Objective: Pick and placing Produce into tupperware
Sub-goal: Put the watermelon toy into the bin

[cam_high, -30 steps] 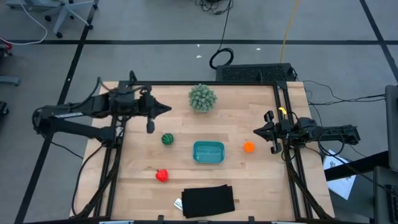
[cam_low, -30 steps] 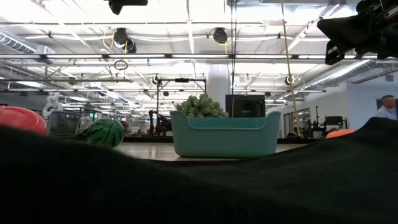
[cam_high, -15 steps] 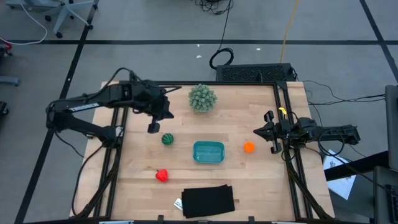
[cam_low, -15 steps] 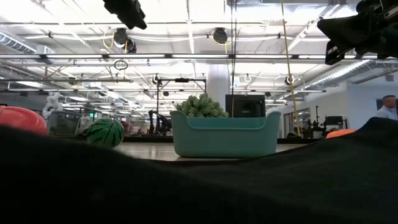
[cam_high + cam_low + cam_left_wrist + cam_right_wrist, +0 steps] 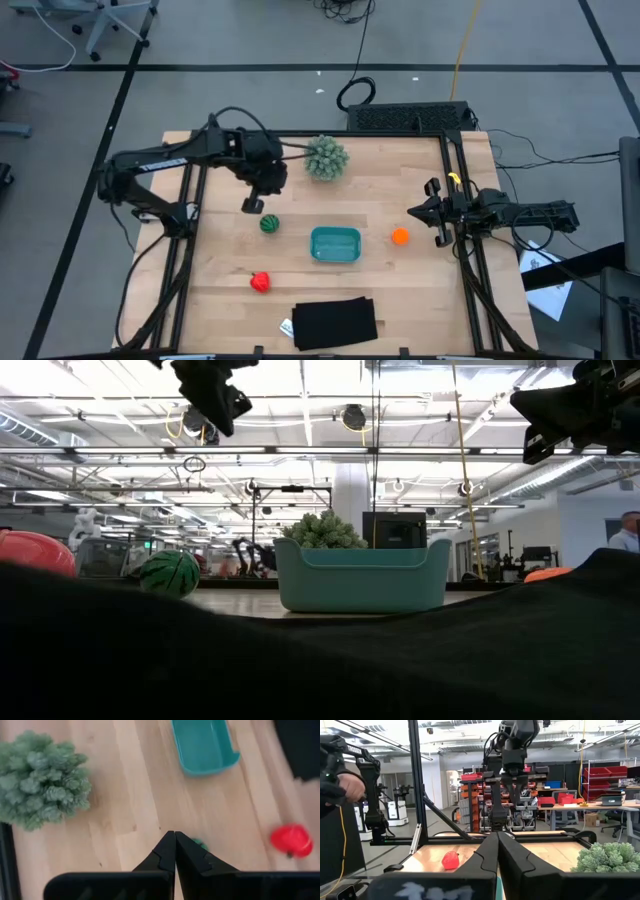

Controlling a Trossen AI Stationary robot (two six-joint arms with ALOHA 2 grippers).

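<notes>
Stock on the wooden tabletop [image 5: 420, 290], nothing placed yet:

- Teal tub [image 5: 335, 244]: mid-table, empty.
- Striped green ball [image 5: 269, 224]: just beside the tub, toward the left edge.
- Orange ball [image 5: 400, 236]: beside the tub, toward the right edge.
- Red lumpy piece [image 5: 260, 282]: toward the front-left corner.
- Pale green spiky ball [image 5: 325, 157]: near the back edge, not mine to move.
- Black flat rectangle [image 5: 334, 322]: at the front edge.

My left gripper [image 5: 251, 204]: fingers pressed together, holding nothing, hanging above the table behind the striped ball.
My right gripper [image 5: 417, 211]: fingers together, empty, waiting at the right edge.

Done: none. Left: all three pieces, judging by the bare tub.
</notes>
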